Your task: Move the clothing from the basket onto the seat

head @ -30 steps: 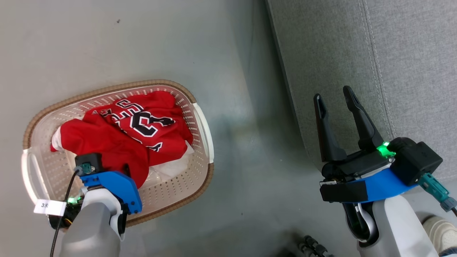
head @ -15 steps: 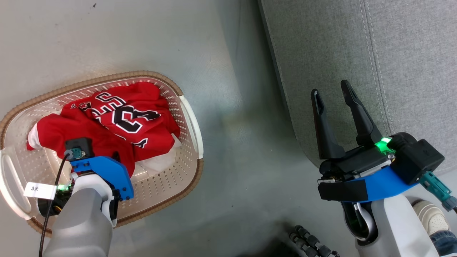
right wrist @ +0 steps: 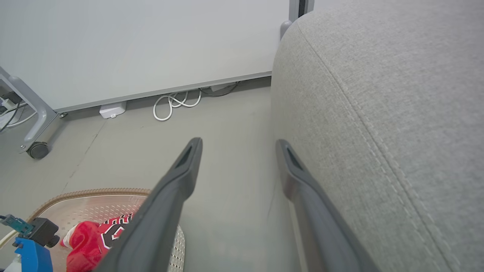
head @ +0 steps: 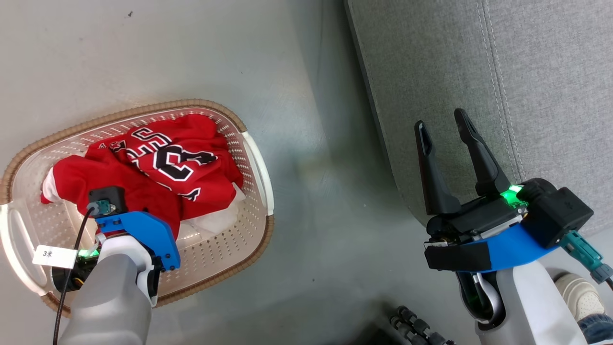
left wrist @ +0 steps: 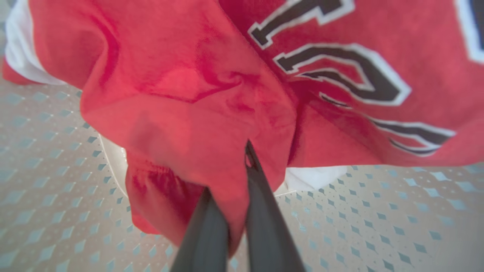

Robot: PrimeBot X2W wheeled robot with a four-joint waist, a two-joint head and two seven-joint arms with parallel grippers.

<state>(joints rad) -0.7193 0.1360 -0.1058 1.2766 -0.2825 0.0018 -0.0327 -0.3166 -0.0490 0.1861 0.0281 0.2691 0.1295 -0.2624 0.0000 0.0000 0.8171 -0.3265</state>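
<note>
at the left, the cream-white perforated plastic basket with its brown woven-look rim sits on the smooth grey floor; the bright red soft-fabric clothing with black-and-white lettering lies heaped inside it; our left gripper is down in the basket, its two dark fingers pressed close on a fold of the red cloth near the heap's edge; a real pinch, we judge, though a thin one; to lift well we would rise straight up and slowly until the hanging cloth clears the rim, since a small fold may slip and the rest of the heap may drag along; then we would carry rightward over the floor to the large light-grey upholstered seat; our right gripper hovers at its near edge, jaws spread and empty, well placed to catch a trailing hem.
</note>
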